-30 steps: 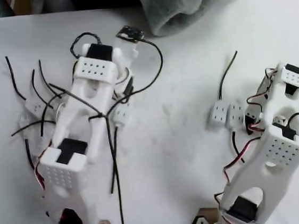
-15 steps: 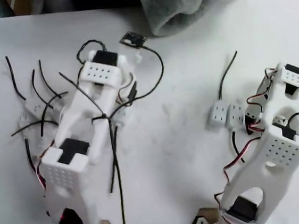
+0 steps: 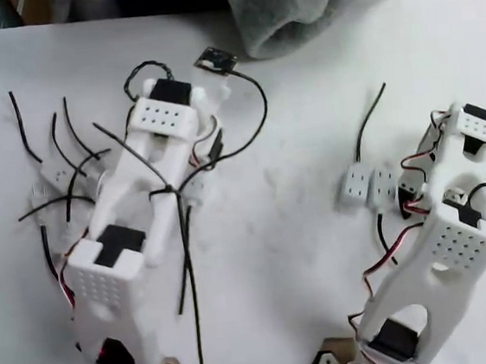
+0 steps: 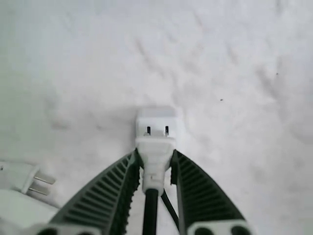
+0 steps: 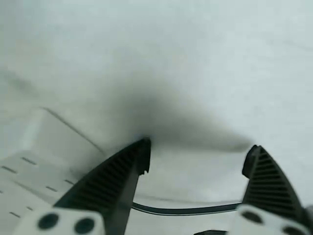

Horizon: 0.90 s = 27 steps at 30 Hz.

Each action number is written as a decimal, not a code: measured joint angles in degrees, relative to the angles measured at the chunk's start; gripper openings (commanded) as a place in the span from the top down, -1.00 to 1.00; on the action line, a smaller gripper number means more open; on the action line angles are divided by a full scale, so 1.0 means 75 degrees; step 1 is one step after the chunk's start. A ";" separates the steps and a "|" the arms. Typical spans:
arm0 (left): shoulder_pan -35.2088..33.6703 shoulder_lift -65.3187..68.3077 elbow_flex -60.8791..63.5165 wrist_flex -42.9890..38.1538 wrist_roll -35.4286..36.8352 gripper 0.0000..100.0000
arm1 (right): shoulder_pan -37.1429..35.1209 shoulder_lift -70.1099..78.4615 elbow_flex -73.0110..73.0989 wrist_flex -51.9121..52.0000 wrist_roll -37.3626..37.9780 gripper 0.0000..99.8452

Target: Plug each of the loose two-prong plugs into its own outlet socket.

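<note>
At the far left of the table (image 3: 286, 256), the high view shows several loose black cords (image 3: 60, 136) with a small white block (image 3: 54, 173) among them. Just beside them lies the left arm (image 3: 132, 202), stretched away from its base, and from above its wrist covers the place where it works. The left wrist view gives the detail there. The left gripper (image 4: 155, 157) is clamped on a white two-prong plug (image 4: 155, 147), with one dark finger (image 4: 122, 181) on each side, and the plug's cord (image 4: 150, 210) runs back between them. The prongs meet the face of a white outlet socket (image 4: 155, 116) lying flat on the table. They seem to be partly in the slots, but some metal shows between plug and socket. A second plug (image 4: 22, 178) lies free nearby, its prongs bare.

Further right in the high view, a pair of socket blocks (image 3: 358, 183) sits side by side, touching, just beside the right arm (image 3: 446, 248). In the right wrist view the right gripper (image 5: 198, 152) has its fingers wide apart and holds nothing. A slotted white block (image 5: 29, 169) lies near one finger, and a thin black wire (image 5: 186, 210) crosses between the fingers.
</note>
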 measured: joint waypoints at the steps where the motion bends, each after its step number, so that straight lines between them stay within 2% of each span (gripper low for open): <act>1: 0.0023 0.0000 0.0000 0.0000 0.0000 0.95 | 0.0000 0.0000 0.0000 0.0000 0.0000 0.37; 7: 0.0117 0.0000 0.0000 -0.0035 0.0000 0.95 | 0.0000 0.0000 0.0000 0.0000 0.0000 0.37; 16: 0.0129 -0.0047 0.0762 -0.0879 0.0000 0.95 | 0.0000 0.0000 0.0000 0.0000 0.0000 0.37; 21: 0.0082 -0.0059 0.0774 -0.0832 -0.0012 0.95 | 0.0000 0.0000 0.0000 0.0000 0.0000 0.37; 27: -0.0012 -0.0023 0.0293 -0.0094 -0.0012 0.95 | 0.0000 0.0000 0.0000 0.0000 0.0000 0.37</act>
